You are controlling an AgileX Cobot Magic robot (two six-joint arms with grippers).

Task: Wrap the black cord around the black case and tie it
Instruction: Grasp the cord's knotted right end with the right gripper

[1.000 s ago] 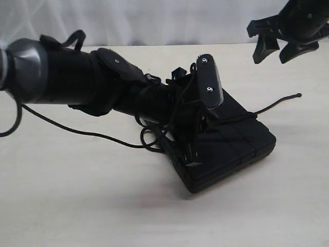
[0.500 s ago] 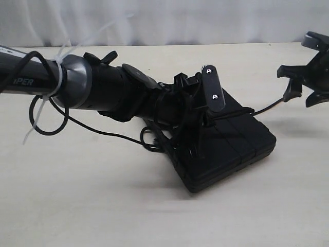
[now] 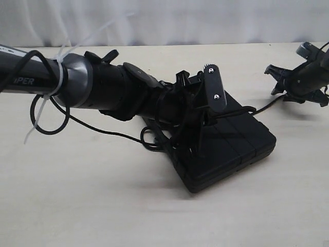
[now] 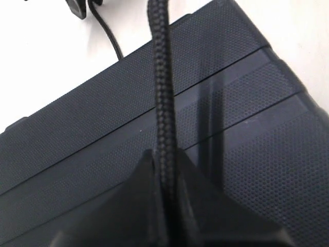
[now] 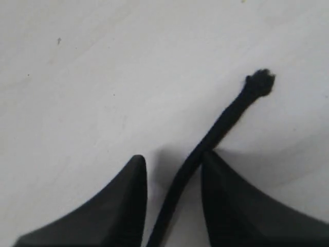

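Observation:
The black case point(image 3: 231, 149) lies flat on the table, its ribbed lid filling the left wrist view point(image 4: 247, 103). My left gripper point(image 3: 206, 119) is over the middle of the case, shut on the black cord point(image 4: 163, 92), which runs out between the fingers point(image 4: 164, 157). From the case the cord point(image 3: 264, 108) stretches right across the table to my right gripper point(image 3: 289, 86). That gripper point(image 5: 173, 158) sits low on the table, open, its two fingertips point(image 5: 134, 170) straddling the cord point(image 5: 216, 134) just short of its knotted tip point(image 5: 259, 82).
A thicker robot cable point(image 3: 43, 110) with a white zip tie point(image 3: 60, 77) loops off the left arm. More slack cord point(image 3: 92, 133) trails over the pale table point(image 3: 103, 206) left of the case. A white curtain point(image 3: 154, 20) backs the scene.
My right gripper came down from the upper right to the table and now straddles the cord's free end. The left arm reached further in a second ago, then held still.

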